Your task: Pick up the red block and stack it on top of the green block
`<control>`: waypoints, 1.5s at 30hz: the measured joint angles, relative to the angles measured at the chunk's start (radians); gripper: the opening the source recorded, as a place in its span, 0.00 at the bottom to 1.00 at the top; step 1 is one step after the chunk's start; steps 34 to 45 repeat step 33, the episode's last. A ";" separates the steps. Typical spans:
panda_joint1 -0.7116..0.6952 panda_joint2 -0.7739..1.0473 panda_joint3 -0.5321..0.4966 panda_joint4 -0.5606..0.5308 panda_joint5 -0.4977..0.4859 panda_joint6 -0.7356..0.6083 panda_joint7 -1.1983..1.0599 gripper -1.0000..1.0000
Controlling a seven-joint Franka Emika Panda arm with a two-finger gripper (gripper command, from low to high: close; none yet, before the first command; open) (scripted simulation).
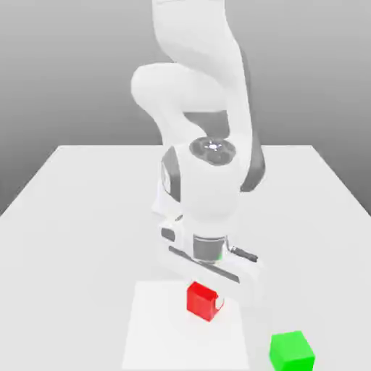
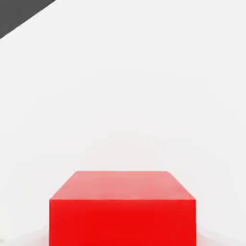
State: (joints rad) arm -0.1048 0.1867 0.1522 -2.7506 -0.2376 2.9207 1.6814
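The flat white tabletop (image 1: 72, 217) carries everything. Above it the white jointed robot arm (image 1: 203, 174) bends down over the small smooth bright red cube (image 1: 202, 301), which rests on the tabletop directly beneath the hand. The fingers (image 1: 217, 299) are drawn in, apparently pinching the red cube by its opposite side faces. It looks light, rigid and somewhat slick, so flat parallel faces suit best. The matching bright green cube (image 1: 292, 351) sits near the red cube, apart, toward the exterior view's right.
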 joint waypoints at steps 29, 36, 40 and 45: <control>0.128 0.142 0.135 0.401 0.042 -0.262 -0.488 0.00; 0.137 0.167 0.123 0.404 0.026 -0.240 -0.478 1.00; 0.137 0.167 0.123 0.404 0.026 -0.240 -0.478 1.00; 0.137 0.167 0.123 0.404 0.026 -0.240 -0.478 1.00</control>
